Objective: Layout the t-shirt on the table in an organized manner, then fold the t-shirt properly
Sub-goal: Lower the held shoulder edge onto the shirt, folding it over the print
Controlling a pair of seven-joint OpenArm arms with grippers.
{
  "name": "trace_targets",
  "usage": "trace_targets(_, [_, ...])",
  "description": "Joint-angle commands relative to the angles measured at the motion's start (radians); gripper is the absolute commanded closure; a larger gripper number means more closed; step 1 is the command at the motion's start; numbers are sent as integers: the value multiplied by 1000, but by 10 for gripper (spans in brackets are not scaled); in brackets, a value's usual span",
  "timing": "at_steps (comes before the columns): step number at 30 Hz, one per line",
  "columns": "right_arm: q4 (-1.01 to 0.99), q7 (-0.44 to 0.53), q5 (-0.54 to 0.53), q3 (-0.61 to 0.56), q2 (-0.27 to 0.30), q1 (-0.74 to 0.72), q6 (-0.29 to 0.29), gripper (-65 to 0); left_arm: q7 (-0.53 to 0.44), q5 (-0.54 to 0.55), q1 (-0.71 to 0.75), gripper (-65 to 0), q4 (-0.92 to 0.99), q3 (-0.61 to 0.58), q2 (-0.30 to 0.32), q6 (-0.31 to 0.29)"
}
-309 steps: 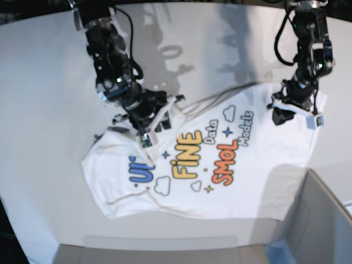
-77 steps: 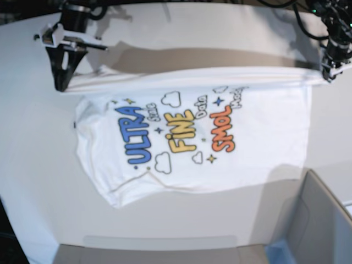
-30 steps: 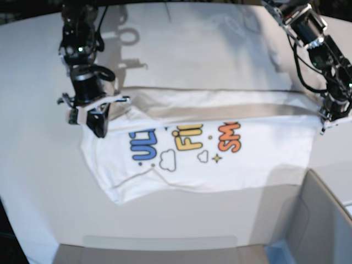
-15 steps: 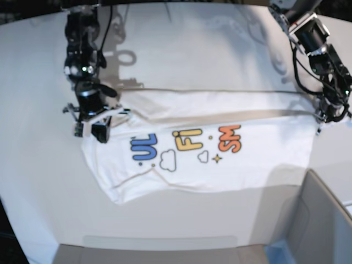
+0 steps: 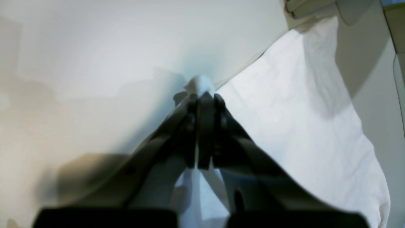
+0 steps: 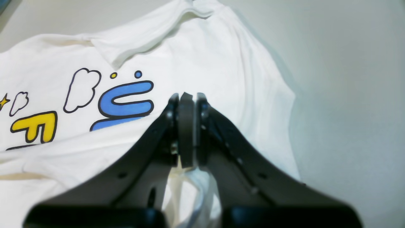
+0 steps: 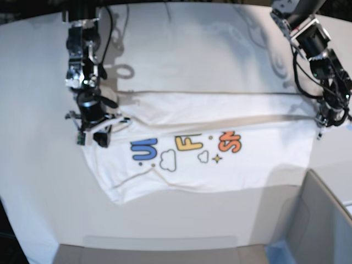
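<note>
T-shirt cloth is pinched in both grippers. The right gripper [image 6: 186, 98] has its jaws closed tight on a fold of white fabric that bunches up between the fingers [image 6: 152, 139] below the tips; in the base view this gripper [image 7: 98, 135] sits low at the garment's left edge, close to the blue letters [image 7: 144, 149]. The left gripper [image 5: 204, 96] is likewise clamped, with a small tuft of white cloth poking out past its tips and more cloth hanging beneath the jaws; in the base view it [image 7: 324, 120] holds the opposite end of the shirt, near the right edge of the table [image 7: 181, 49].

Between the two grippers the t-shirt [image 7: 220, 165] lies spread across the middle of the table, with its far portion folded over toward the front, so a long straight folded band runs from one gripper to the other. That flap covers the upper part of the print: only the lower halves of the blue, yellow [image 7: 188, 143] and orange letters [image 7: 229, 143] show, along with a cloud outline [image 7: 168, 160] and a small star. The near hem lies loose toward the table's front edge. A grey box [image 7: 319, 220] stands at the front right corner, just beside the shirt's corner.
</note>
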State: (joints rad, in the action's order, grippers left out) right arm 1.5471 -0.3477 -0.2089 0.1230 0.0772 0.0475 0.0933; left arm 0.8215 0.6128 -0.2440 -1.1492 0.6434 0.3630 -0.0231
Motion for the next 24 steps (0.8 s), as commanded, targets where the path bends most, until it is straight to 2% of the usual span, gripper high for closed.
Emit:
trace_targets(1, [14,35,4,5,6,-19,6,0,-27,-1,-19,-16,-18,2,24,-4])
trace_targets(4, [16,35,4,5,6,-19,6,-14,-27,-1,-19,-70,-19,2,24,-4])
trace_targets(8, [20,35,4,7,6,-16,6,-155,-23,-1,-19,-92,-67,2,24,-4])
trace_targets(11, [60,35,4,7,5,-11,6,-206,-17,-1,-13,-92,-133,2,21,-4])
trace_targets(18, [172,34,4,13,-15,19,6,-210,-14,-1,-12,-92,-173,-3,20,-4])
trace_targets(24, [223,32,1,17,-17,81,9,-209,15,-1,36,-92,-209,-99,47,2])
